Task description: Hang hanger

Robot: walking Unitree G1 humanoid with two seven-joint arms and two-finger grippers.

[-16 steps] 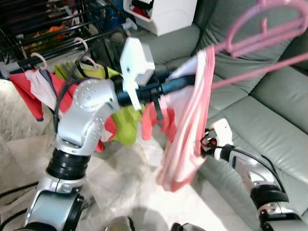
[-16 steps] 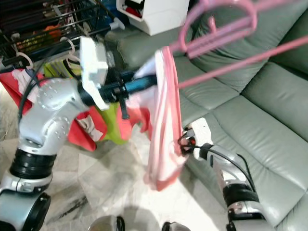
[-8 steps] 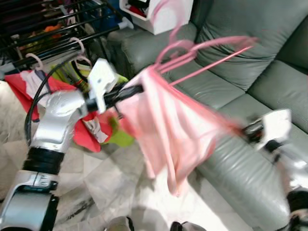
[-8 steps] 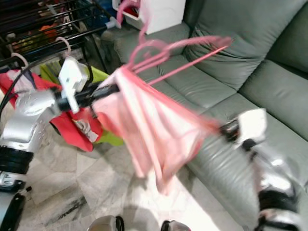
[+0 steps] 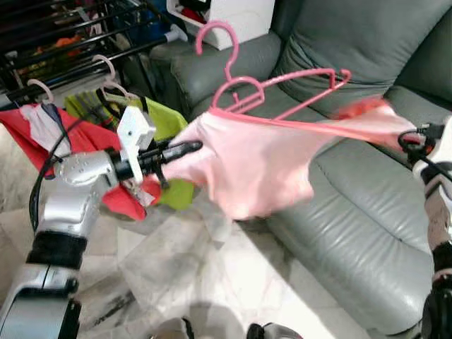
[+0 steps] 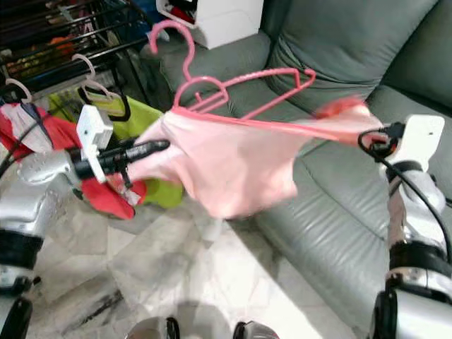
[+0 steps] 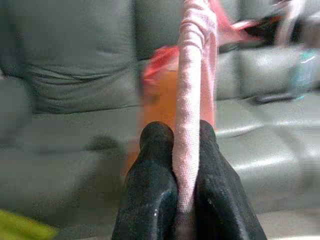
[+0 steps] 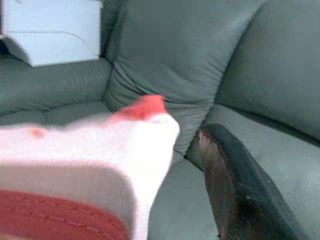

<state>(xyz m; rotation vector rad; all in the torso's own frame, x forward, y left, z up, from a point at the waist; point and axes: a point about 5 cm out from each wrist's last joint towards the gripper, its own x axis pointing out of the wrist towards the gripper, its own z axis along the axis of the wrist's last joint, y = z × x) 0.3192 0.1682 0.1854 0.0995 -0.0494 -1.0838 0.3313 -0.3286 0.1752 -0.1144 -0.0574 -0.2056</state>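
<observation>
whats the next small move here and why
Probably keep the pink garment stretched and work the free arm of the pink hanger into its opening. The left gripper is pinched shut on one end of the cloth and the right gripper is at the other end, while the hanger's hook is in open air above the grey sofa, short of the rack's bars.

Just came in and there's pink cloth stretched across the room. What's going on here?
The robot holds a pink garment spread between its two arms in front of the grey sofa. The left gripper is shut on one end of the cloth. The other end is at the right gripper. A pink hanger sits at the garment's top edge, not yet on the drying rack.
</observation>
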